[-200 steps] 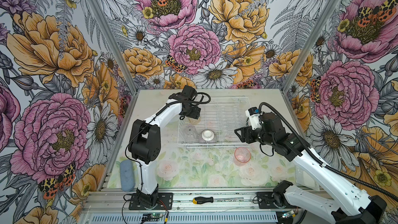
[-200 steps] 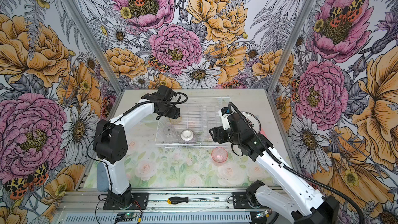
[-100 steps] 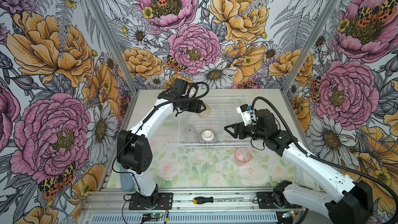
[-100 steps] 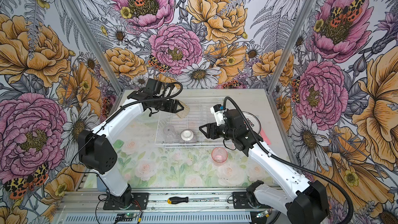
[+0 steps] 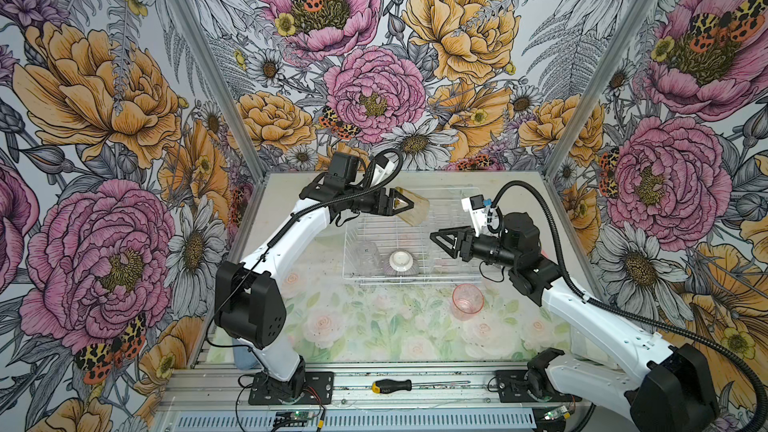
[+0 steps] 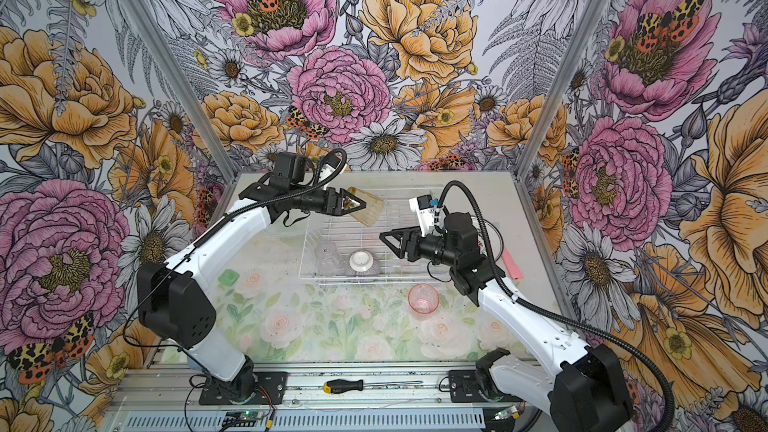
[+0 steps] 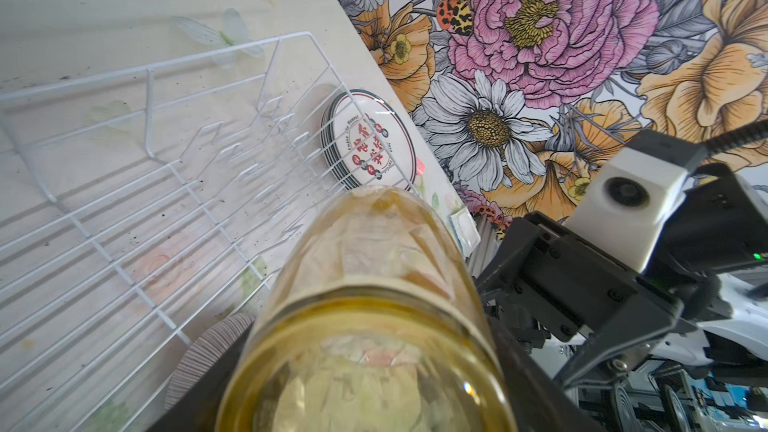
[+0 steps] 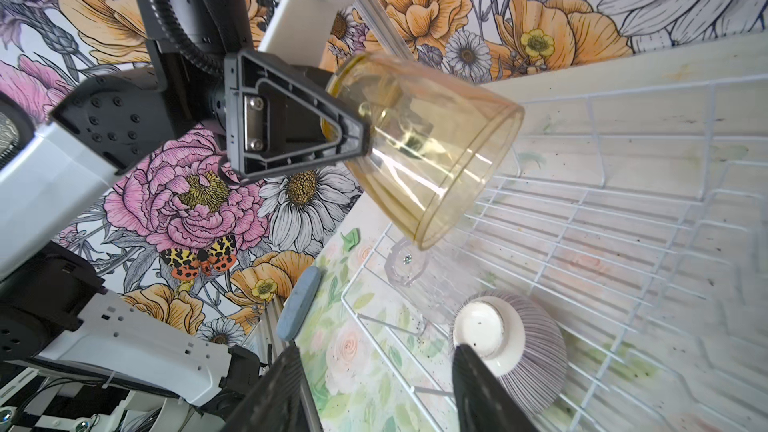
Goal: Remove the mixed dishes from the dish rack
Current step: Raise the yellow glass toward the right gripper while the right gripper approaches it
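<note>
Nearest, on the front rail: a screwdriver (image 5: 390,386), no part of the job.

Next, on the bench (image 5: 357,326) just in front of the dish rack (image 5: 415,222): pink tumbler (image 5: 468,300), mouth up, already unloaded.

Inside the rack, along its near edge: clear tumbler (image 5: 368,252) and, just beside it, the ribbed bowl (image 5: 402,263) turned upside down with its white base showing. Both yet to come out.

Above the rack on its right side: right tool (image 5: 434,236), jaws parted at a middling width, nothing between them, pointed toward the amber tumbler in the wrist view. Probably lining up to take the amber tumbler from the left tool.

Farther back, lifted clear above the rack's far left part: amber tumbler (image 5: 417,214), tilted, clamped by its base end in the left tool (image 5: 409,204). Out of the rack but not yet set down.

Farthest, on the bench just outside the rack's right end: stacked plates (image 7: 370,139), seemingly done.

By this reckoning, well past halfway: one tumbler to place, two pieces to lift.
</note>
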